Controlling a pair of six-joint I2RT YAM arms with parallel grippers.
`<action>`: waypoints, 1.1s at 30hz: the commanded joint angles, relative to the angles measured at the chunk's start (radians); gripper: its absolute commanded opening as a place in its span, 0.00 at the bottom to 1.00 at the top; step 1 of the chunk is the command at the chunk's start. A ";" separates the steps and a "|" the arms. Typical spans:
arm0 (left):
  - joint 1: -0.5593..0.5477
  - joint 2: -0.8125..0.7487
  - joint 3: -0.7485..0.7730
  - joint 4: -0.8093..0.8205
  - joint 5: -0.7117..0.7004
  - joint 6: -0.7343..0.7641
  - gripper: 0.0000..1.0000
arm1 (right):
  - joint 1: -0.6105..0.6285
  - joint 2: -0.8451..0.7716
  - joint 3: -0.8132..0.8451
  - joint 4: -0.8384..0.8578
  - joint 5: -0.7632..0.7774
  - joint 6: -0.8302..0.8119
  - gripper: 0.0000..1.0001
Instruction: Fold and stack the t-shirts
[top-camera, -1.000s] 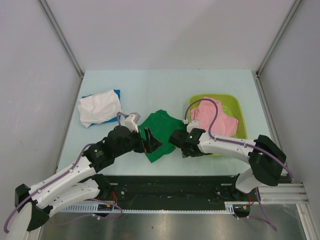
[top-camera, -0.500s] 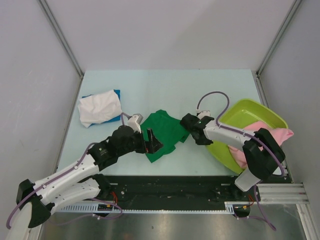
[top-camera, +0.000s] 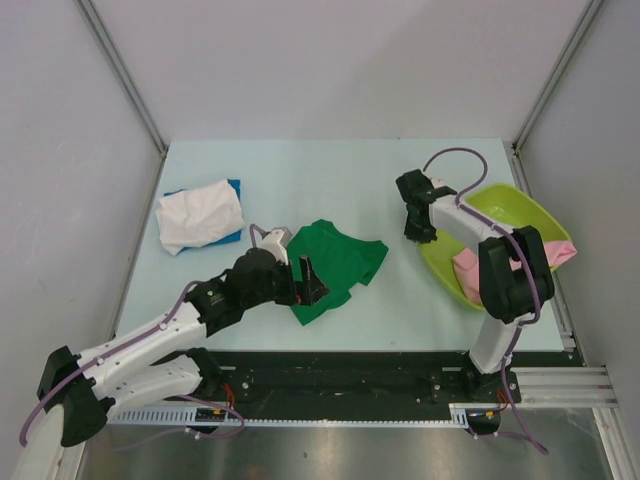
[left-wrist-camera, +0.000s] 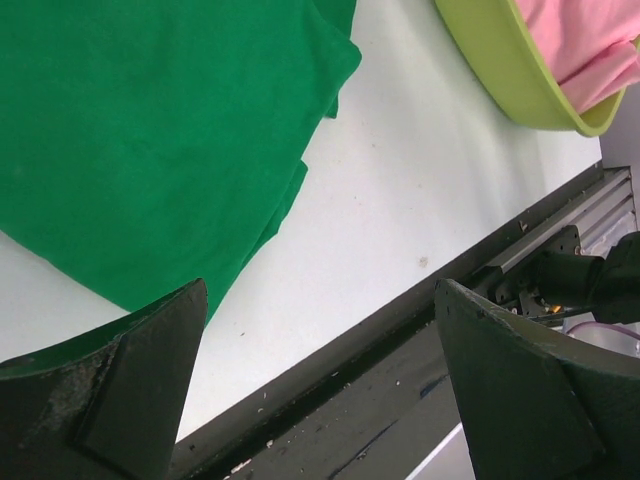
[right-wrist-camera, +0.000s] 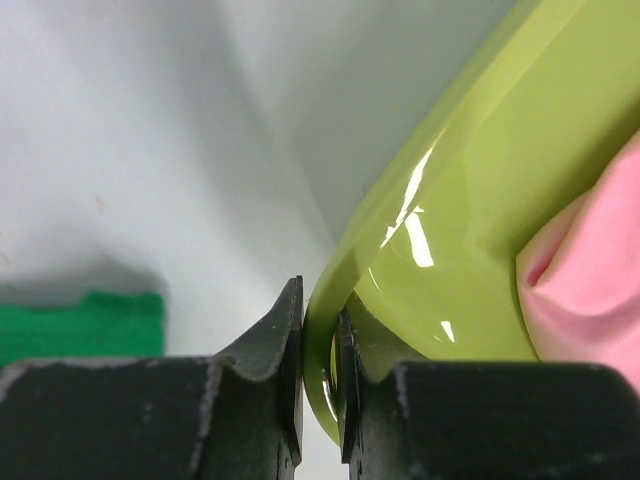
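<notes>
Pinching lime tub (right-wrist-camera: 470, 180) rim, right tool (right-wrist-camera: 320, 306)

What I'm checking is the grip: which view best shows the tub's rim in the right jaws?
Right wrist: close up, jaws of the right gripper pinch the tub rim. Top external shows the whole tub, the grip small. Left wrist catches only its edge.

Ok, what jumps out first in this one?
The right claw shut on the rim of the lime-green tub, tipped at the right of the table with the pink t-shirt spilling over its right edge. Then the bright green t-shirt lying rumpled mid-table, the open left claw over its left edge.
</notes>
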 joint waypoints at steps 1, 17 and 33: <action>-0.003 -0.006 0.058 0.007 -0.046 0.009 1.00 | -0.075 0.057 0.136 0.173 -0.061 -0.072 0.00; 0.006 0.063 0.115 -0.019 -0.098 0.062 1.00 | -0.227 0.488 0.911 0.154 -0.198 -0.094 0.52; 0.018 0.011 0.092 -0.023 -0.083 0.027 1.00 | -0.190 0.347 0.842 0.046 -0.261 -0.172 1.00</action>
